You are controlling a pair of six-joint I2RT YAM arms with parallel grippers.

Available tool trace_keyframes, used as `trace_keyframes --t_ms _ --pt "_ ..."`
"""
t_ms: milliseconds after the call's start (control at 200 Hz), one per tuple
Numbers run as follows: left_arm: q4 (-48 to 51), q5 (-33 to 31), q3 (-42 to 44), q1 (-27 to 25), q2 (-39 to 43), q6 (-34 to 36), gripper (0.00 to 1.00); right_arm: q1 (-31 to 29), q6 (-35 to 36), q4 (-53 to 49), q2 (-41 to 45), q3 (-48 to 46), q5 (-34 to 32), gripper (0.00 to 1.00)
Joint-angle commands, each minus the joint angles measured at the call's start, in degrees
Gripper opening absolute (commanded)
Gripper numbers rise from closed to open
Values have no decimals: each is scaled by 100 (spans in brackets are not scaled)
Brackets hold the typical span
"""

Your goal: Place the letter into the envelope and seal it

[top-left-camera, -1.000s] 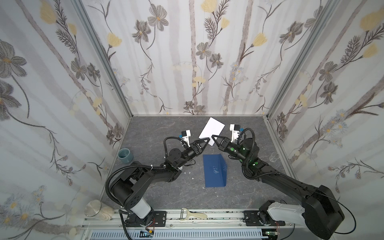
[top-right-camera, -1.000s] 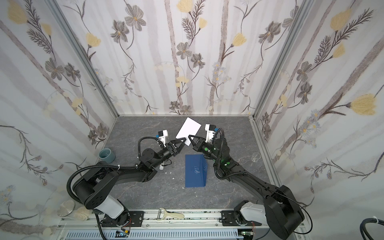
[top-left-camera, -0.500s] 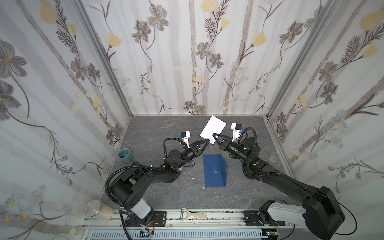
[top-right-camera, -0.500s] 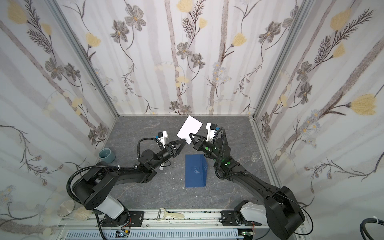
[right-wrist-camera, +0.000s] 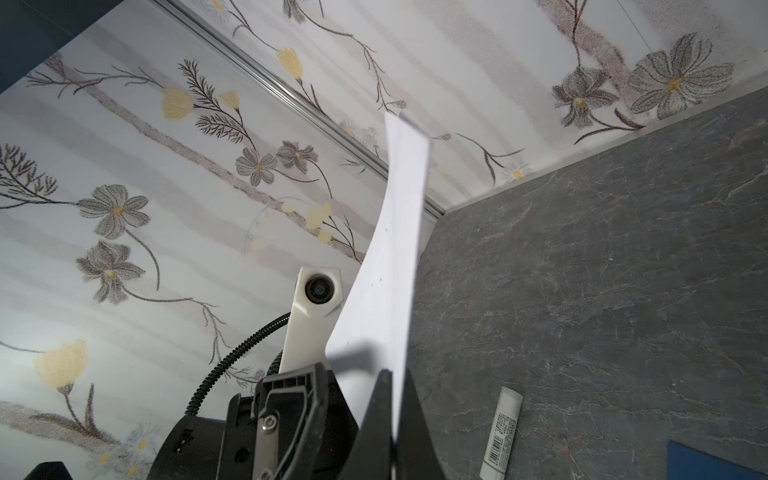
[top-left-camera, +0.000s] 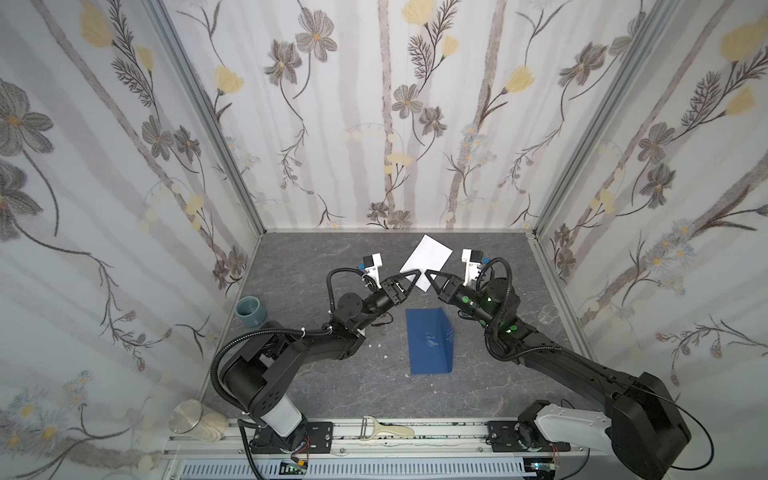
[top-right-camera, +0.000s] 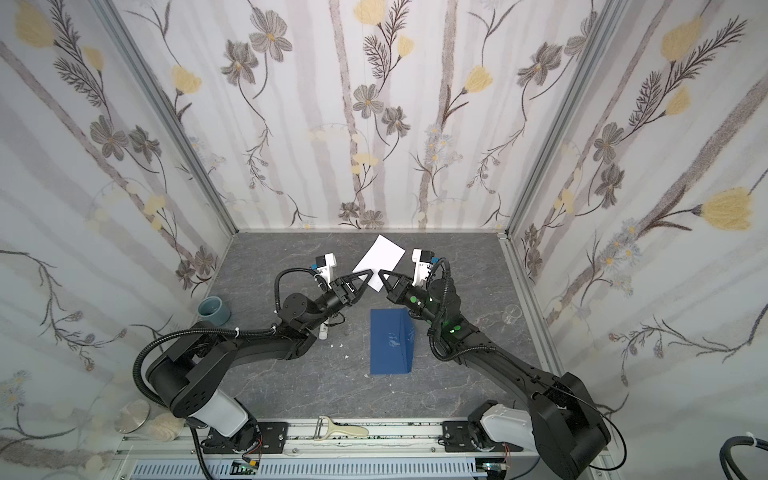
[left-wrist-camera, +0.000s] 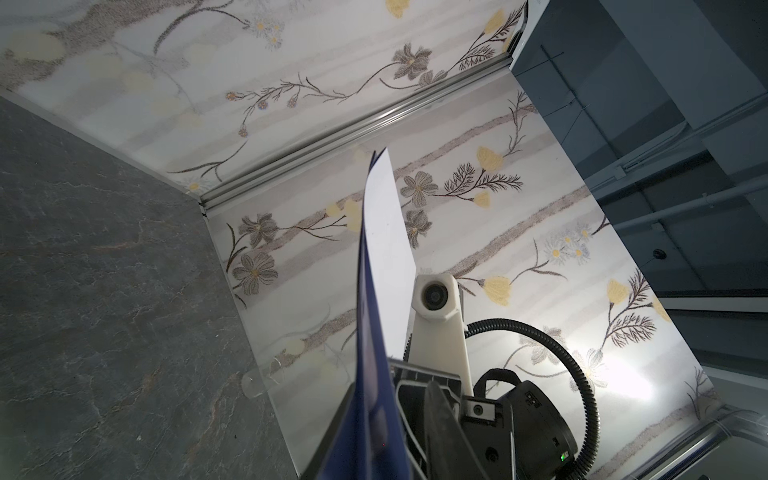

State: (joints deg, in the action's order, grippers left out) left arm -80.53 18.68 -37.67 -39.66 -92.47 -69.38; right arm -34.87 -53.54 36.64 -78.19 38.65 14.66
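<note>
Above far centre of table (top-left-camera: 353, 386): letter (top-left-camera: 428, 259), white back up, pinched by right gripper (top-left-camera: 428, 272); left gripper (top-left-camera: 415, 273) at same edge, grip unclear. Envelope (top-left-camera: 428, 345) flat nearer, pale centre mark illegible. Glue stick (right-wrist-camera: 500, 432) barcode visible, print unreadable.

No legible txt; barcode + tiny print on glue stick (right-wrist-camera: 501, 432), prob. too blurry

Letter (top-left-camera: 430, 257): thin white sheet, plain back showing, slightly curved; held aloft and tilted above the far middle of the table (top-left-camera: 332, 374).
Envelope (top-left-camera: 428, 345): navy rectangle, small pale mark at centre; flat on table, mid-area, apart from Letter.
</note>
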Motion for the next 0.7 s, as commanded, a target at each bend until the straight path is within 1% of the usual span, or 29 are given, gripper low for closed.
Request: trace_keyframes --t_ms 0,100,155,235,305,345,370,390,405,410,450,510,575,635,695 --pt "-276 58 -58 6 -26 21 19 -11 -69 304 18 2 32 0" --pt "-272 75 -52 23 -35 4 10 -11 -69 314 32 -7 27 0" --pt "-273 83 -47 32 -35 6 9 -13 -69 311 32 -8 19 0" --pt "-267 101 -56 54 -50 -5 0 -11 -78 327 32 -3 28 0" --pt "-259 121 -69 56 -61 -11 0 -15 -78 347 40 1 44 1" --pt "-243 144 -69 68 -62 -5 0 -11 -78 350 49 2 60 6" --pt "-227 152 -78 77 -61 6 0 -11 -71 352 58 -8 69 11" --pt "-203 169 -87 80 -53 15 0 -12 -65 343 73 -11 60 18" --pt "-166 191 -95 78 -48 25 0 -7 -56 337 81 -16 63 26" --pt "-157 199 -102 84 -46 32 0 -3 -48 324 91 -16 64 30" --pt "47 241 -159 97 -8 80 0 13 -6 257 140 -29 48 37" --pt "636 357 -334 98 113 352 0 63 77 141 258 -72 24 44" --pt "1479 390 -546 86 303 719 0 164 173 23 413 -149 26 48" --pt "1993 428 -669 114 462 980 0 310 273 -75 612 -253 53 51" --pt "2477 613 -833 188 555 1148 0 520 394 -181 830 -367 184 53"
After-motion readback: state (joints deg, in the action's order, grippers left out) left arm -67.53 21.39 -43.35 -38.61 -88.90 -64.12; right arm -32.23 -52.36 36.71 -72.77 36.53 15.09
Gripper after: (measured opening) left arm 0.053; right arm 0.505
